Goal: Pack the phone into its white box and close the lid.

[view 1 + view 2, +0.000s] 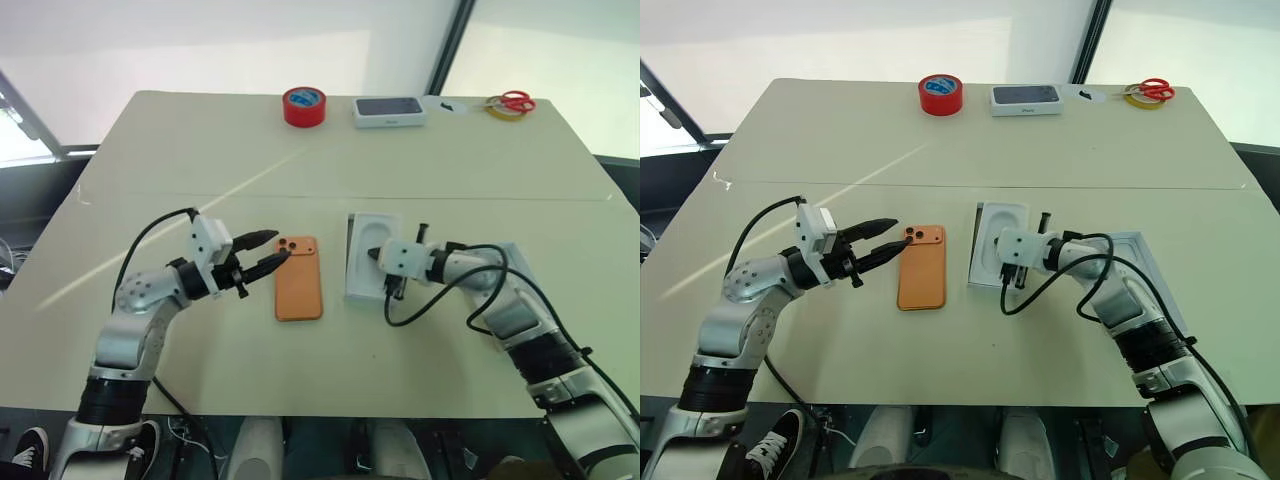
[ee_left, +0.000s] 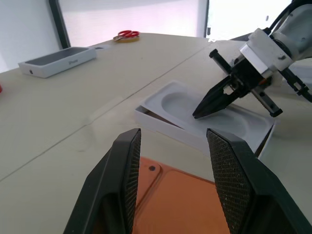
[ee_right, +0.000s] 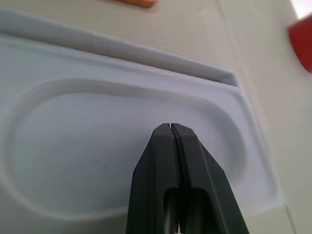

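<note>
Seen from the head: orange phone [image 1: 298,278] lying flat and face down near the table's [image 1: 200,150] near edge, long axis running away from the robot, camera block at the far end. Just left of the phone, left gripper [image 1: 266,252] held level, pointing right toward the camera block, fingers apart with nothing between them. Just right of the phone, white box [image 1: 358,262] with its moulded insert [image 1: 380,240] lying parallel to the phone. Right gripper [image 1: 373,255] reaching in from the right, tilted down, fingers pressed together over the insert, forearm bent back toward the robot. Right of the box, behind that arm, the lid [image 1: 1137,250]. Far beyond the phone, red tape roll [image 1: 303,106], another white box with a dark phone picture [image 1: 389,111], red scissors [image 1: 512,102].

Added by the left wrist view: phone's camera corner below the spread fingers. Added by the right wrist view: closed fingertips above the insert's oval recess; contact cannot be told.
</note>
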